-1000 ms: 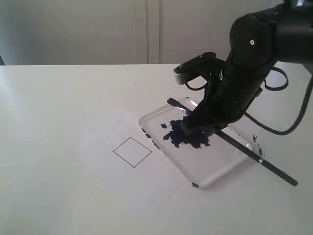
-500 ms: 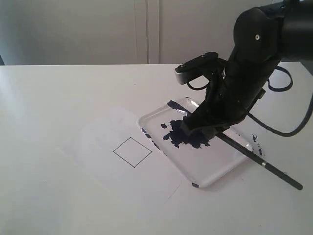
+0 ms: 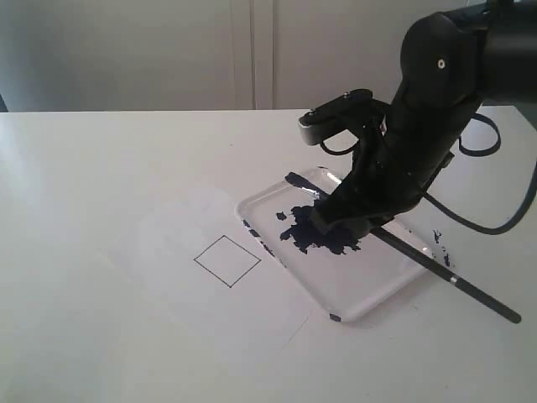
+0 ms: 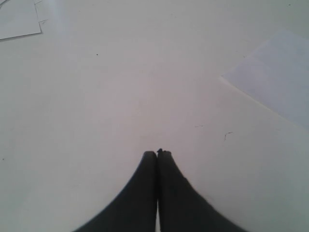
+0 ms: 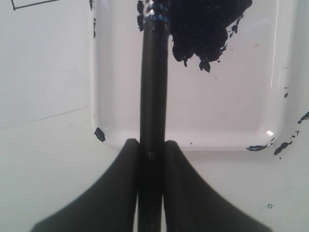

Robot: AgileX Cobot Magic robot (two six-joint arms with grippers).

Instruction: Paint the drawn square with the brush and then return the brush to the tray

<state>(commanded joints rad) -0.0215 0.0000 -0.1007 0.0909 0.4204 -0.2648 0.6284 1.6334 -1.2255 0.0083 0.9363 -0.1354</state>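
The clear tray lies right of the middle, a dark blue-black paint blot in it. My right gripper hangs low over the blot, shut on the brush, a long black stick slanting across the tray. Its dark tip is at the tray's far rim and its tail reaches past the near right rim. In the right wrist view the brush runs from the shut gripper across the tray beside the blot. The drawn square, left of the tray, shows no paint inside. My left gripper is shut over bare white surface.
Small paint splatters mark the table by the tray's right rim. Black cables loop off the right arm. In the left wrist view a white sheet and another paper lie on the table.
The right arm shifted slightly sideways and the brush's tail end slid a little right and down. The tray and square have not moved.
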